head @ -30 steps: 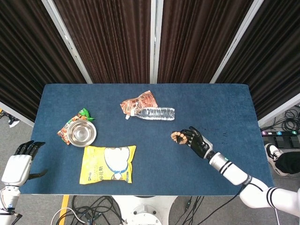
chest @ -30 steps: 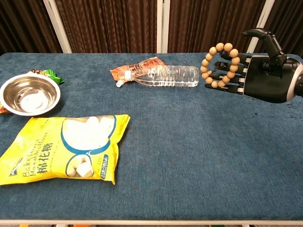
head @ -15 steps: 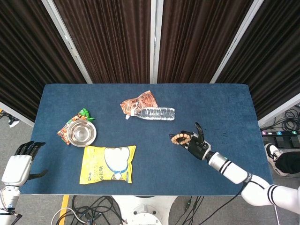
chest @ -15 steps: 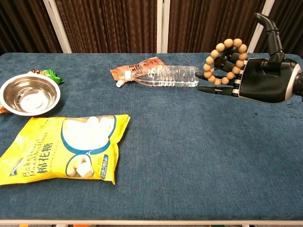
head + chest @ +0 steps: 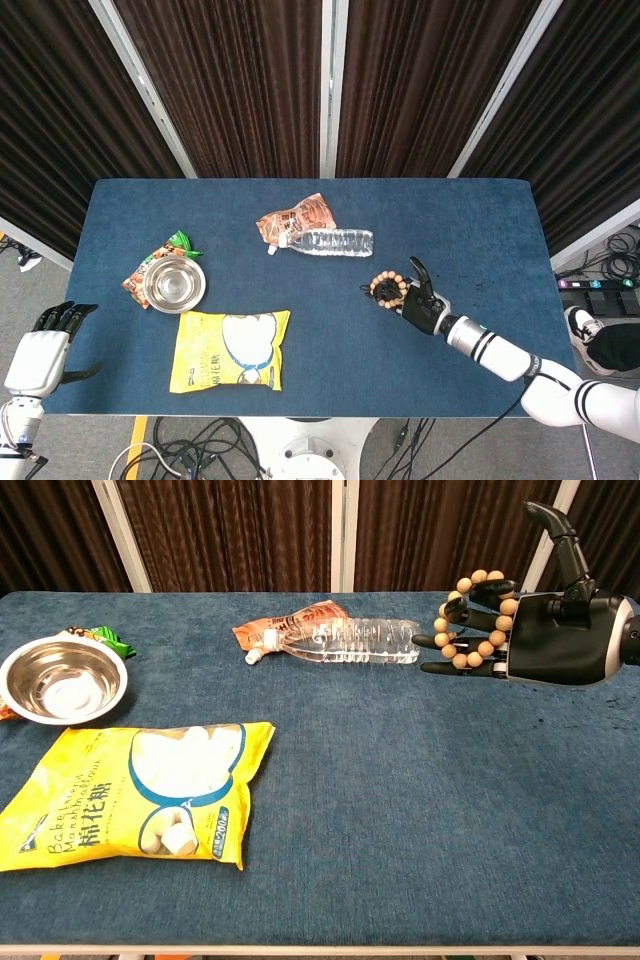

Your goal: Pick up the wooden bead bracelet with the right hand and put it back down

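Holding the loop of round tan wooden beads [image 5: 476, 620] hooked on its curled fingers [image 5: 452, 640], the black right hand [image 5: 540, 630] hovered above the blue tabletop [image 5: 400, 780] toward its right edge; pickup looked complete, with only the set-down left.
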Robot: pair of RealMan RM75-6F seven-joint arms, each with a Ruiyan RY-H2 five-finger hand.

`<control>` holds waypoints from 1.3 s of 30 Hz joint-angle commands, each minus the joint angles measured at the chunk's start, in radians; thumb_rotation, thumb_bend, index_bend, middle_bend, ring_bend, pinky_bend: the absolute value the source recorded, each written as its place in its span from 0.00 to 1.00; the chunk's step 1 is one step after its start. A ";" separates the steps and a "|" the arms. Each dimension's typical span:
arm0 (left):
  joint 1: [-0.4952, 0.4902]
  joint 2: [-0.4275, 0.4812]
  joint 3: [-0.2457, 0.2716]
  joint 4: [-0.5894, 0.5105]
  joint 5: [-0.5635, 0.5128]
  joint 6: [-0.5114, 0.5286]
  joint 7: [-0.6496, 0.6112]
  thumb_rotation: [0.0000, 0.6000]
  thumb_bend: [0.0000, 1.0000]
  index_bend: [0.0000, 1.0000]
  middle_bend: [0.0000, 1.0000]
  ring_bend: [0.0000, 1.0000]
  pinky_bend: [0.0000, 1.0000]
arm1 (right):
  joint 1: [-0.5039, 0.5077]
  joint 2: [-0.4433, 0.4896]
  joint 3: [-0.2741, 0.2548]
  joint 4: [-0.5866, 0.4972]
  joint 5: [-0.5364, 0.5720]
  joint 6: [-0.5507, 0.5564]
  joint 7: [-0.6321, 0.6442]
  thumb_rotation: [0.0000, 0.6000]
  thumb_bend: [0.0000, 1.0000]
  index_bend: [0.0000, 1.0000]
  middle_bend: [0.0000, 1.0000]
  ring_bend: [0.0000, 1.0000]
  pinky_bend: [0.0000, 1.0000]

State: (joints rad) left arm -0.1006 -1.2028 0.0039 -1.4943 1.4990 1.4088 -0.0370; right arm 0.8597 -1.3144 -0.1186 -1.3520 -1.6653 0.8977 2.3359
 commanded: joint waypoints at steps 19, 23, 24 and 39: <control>-0.004 -0.006 -0.002 0.010 -0.005 -0.006 -0.004 1.00 0.00 0.17 0.17 0.09 0.14 | -0.110 -0.063 0.190 -0.090 0.325 -0.103 -0.717 0.18 0.59 0.48 0.55 0.12 0.00; -0.004 -0.007 -0.002 0.012 -0.006 -0.007 -0.005 1.00 0.00 0.17 0.17 0.09 0.14 | -0.118 -0.070 0.210 -0.080 0.318 -0.117 -0.718 0.17 0.62 0.44 0.55 0.12 0.00; -0.004 -0.007 -0.002 0.012 -0.007 -0.008 -0.005 1.00 0.00 0.17 0.17 0.09 0.14 | -0.120 -0.071 0.214 -0.077 0.316 -0.122 -0.717 0.17 0.63 0.43 0.54 0.12 0.00; -0.005 -0.013 -0.002 0.022 -0.006 -0.009 -0.014 1.00 0.00 0.17 0.17 0.09 0.14 | -0.151 -0.073 0.258 -0.059 0.293 -0.148 -0.736 0.17 0.80 0.42 0.55 0.12 0.00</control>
State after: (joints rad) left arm -0.1055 -1.2155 0.0024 -1.4723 1.4926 1.3995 -0.0504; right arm 0.7102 -1.3881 0.1376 -1.4119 -1.3717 0.7508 1.6013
